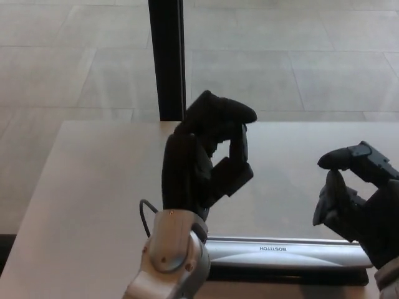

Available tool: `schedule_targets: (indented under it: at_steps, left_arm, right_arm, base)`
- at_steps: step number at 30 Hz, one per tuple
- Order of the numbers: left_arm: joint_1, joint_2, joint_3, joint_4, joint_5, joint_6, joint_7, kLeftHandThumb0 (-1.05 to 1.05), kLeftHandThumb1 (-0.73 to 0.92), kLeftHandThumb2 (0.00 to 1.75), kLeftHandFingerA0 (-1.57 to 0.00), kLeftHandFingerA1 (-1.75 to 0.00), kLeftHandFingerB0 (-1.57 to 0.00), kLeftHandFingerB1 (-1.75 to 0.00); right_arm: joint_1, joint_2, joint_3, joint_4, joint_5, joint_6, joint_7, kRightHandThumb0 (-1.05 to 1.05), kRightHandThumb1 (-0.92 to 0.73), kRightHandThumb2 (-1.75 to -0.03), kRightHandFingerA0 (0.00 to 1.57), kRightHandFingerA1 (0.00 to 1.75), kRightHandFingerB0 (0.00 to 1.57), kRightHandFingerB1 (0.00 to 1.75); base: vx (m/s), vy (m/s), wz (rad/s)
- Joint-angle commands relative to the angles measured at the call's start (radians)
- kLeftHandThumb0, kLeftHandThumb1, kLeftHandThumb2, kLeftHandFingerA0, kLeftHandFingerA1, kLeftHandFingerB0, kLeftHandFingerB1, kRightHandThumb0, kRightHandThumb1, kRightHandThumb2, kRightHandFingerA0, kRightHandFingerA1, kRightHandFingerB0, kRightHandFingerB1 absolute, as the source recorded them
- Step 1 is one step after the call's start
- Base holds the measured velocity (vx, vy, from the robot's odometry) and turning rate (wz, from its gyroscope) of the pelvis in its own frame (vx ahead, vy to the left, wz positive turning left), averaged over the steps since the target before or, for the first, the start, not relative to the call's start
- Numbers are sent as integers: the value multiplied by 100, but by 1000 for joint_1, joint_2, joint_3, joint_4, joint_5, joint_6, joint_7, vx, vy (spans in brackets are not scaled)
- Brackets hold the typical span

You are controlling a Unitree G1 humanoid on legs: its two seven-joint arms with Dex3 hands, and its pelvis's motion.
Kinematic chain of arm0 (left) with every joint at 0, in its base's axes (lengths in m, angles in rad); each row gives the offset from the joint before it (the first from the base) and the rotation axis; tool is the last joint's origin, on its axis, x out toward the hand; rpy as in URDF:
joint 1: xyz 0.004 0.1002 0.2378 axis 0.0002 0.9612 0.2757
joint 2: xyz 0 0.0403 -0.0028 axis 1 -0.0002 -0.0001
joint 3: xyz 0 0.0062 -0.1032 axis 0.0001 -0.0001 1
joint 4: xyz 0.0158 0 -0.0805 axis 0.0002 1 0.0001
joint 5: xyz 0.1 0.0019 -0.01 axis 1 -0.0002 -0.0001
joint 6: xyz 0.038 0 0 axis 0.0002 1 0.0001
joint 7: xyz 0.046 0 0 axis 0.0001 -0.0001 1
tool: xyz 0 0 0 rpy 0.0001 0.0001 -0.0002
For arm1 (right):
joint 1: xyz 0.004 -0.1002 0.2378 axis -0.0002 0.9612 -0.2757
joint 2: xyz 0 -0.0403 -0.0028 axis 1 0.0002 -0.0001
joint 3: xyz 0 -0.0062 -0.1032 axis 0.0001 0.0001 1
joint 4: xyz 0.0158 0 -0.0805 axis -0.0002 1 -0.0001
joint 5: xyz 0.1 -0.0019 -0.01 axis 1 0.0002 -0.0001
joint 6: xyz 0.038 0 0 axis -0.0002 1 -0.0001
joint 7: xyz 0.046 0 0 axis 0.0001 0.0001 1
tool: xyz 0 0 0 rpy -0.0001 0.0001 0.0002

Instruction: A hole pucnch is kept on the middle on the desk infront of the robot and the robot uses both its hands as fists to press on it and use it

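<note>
One long silver hole punch (293, 254), black-based, lies flat on desk (93, 187)

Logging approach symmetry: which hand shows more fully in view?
The left hand, wrist included, above the hole punch; the right hand is cut off by the frame edge.

Hole punch (287, 252) on desk (93, 187), near its front edge.

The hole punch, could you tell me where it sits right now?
In the head view, the hole punch lies along the desk's near edge, right of centre, between the left hand and right hand.
</note>
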Motion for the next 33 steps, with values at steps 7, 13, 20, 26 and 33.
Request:
schedule_targets:
  at_steps: [7,13,20,26,33]
  left_arm:
    - [275,-192,-142,188,53,-120,186,-35,79,89,-92,-175,-58,-169]
    - [327,-259,-150,329,89,-208,329,-33,83,83,-91,-175,-53,-162]
    - [304,-316,-169,526,175,-362,465,-34,81,81,-92,-175,-59,-168]
    - [222,-325,-166,679,256,-423,583,-34,78,81,-86,-175,-66,-160]
    - [83,-295,-169,832,345,-419,721,-33,78,82,-83,-175,-71,-153]
  right_arm:
    - [69,74,5,148,-174,-223,-44,-40,-63,-99,104,175,70,158]
    - [86,125,-26,273,-217,-355,-98,-45,-67,-90,104,175,70,160]
    - [95,215,-75,424,-270,-521,-219,-41,-66,-90,105,175,74,158]
    - [80,226,-89,556,-376,-669,-324,-42,-66,-94,103,175,72,164]
    - [40,210,-88,753,-474,-765,-452,-46,-64,-92,93,175,71,165]
  base:
    - [0,0,0]
    - [0,0,0]
    - [0,0,0]
    - [0,0,0]
    - [0,0,0]
